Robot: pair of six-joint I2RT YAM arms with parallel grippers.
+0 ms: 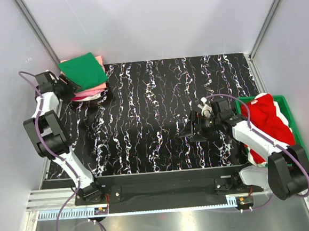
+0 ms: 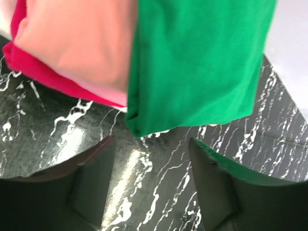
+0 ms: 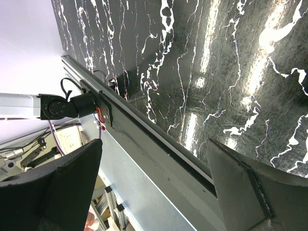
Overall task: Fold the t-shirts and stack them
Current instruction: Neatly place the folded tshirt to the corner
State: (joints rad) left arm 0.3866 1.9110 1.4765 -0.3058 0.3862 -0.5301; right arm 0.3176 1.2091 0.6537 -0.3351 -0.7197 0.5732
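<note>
Marbled black table [image 1: 158, 94] from above: stack [image 1: 91, 90] far-left, green t-shirt [image 1: 83, 72] topmost, red t-shirt [image 1: 267, 120] heaped in the bin [image 1: 285, 101] at right; left wrist, my left claw [image 2: 151, 142] spread empty before green's hem; right wrist, my right claw [image 3: 154, 144] agape, empty, so I'd take red by its shoulders.

Folded stack of t-shirts sits on the surface right in front of the left gripper [image 2: 150, 141], touching neither finger.

Green t-shirt [image 2: 197, 62] on top: bright green, flat rectangle, turned askew to the layers below. Its folded corner overhangs them and points at the gap between the fingers.

Salmon-peach t-shirt [image 2: 77, 43] directly under it, smooth, left of the green in the wrist view.

Hot pink t-shirt [image 2: 29, 67] under that, only its folded edge showing.

Red t-shirt [image 1: 270, 122]: unfolded, crumpled heap, behind and to the right of the right gripper [image 1: 200, 118], alongside its arm. White cloth patch [image 1: 249, 106] at the heap's gripper-side edge; can't tell if it's a separate shirt.
</note>
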